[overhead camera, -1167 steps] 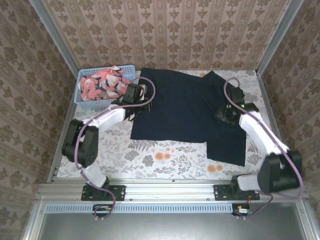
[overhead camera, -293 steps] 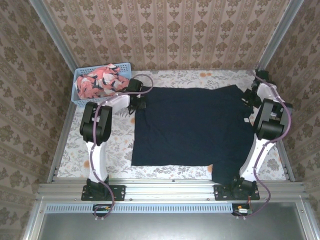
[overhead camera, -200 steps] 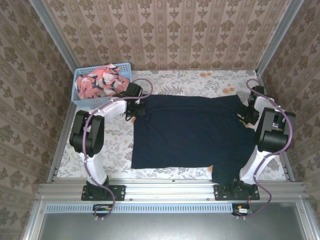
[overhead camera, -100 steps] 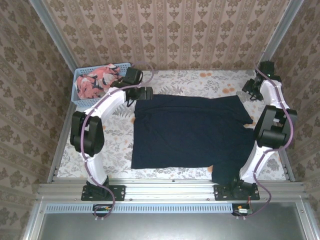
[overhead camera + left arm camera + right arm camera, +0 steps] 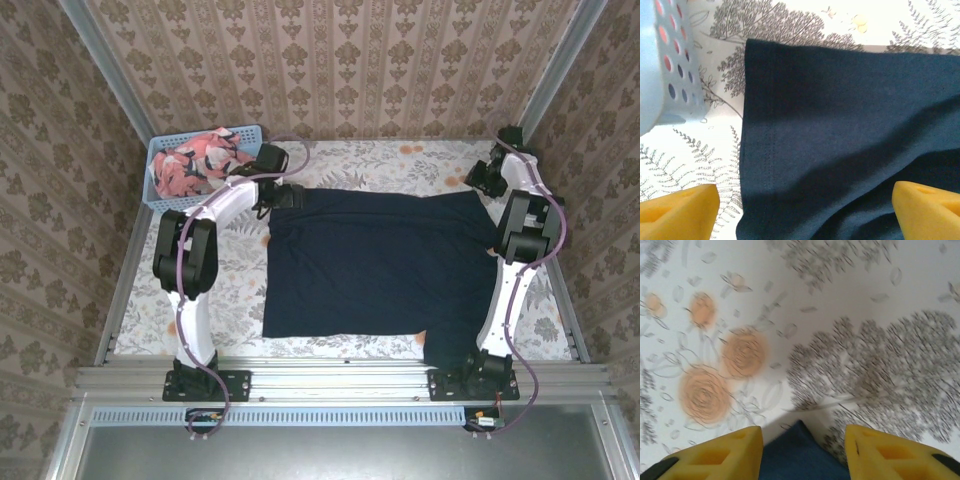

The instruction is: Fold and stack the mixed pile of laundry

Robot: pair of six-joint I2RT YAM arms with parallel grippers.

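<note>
both arms have swung out to the far corners since the earliest frame, and the shirt [image 5: 380,265], then crooked, now lies spread almost square across the table [image 5: 230,290]. over the last second both sets of jaws have let go of it.

left gripper [image 5: 285,193] hangs over the shirt's far-left corner, jaws wide apart; in the wrist view [image 5: 805,212] its yellow fingers [image 5: 680,210] straddle flat navy cloth [image 5: 840,125] without pinching it. right gripper [image 5: 482,180] sits just past the far-right corner; its wrist view [image 5: 802,440] shows the jaws parted with only a tip of navy cloth between them and nothing clamped.

my reading is that the shirt was drawn taut by those two far corners so it lies smooth, ready for a first fold. its near-right part still reaches lower than the rest, towards the rail, so it is not fully squared.

basket [image 5: 153,175] stands at the far left, just beside the left gripper and near the shirt's corner but apart from it. it holds the print garment [image 5: 195,165], bunched and unfolded, heaped to the rim. that piece is not yet begun, and nothing is stacked.
</note>
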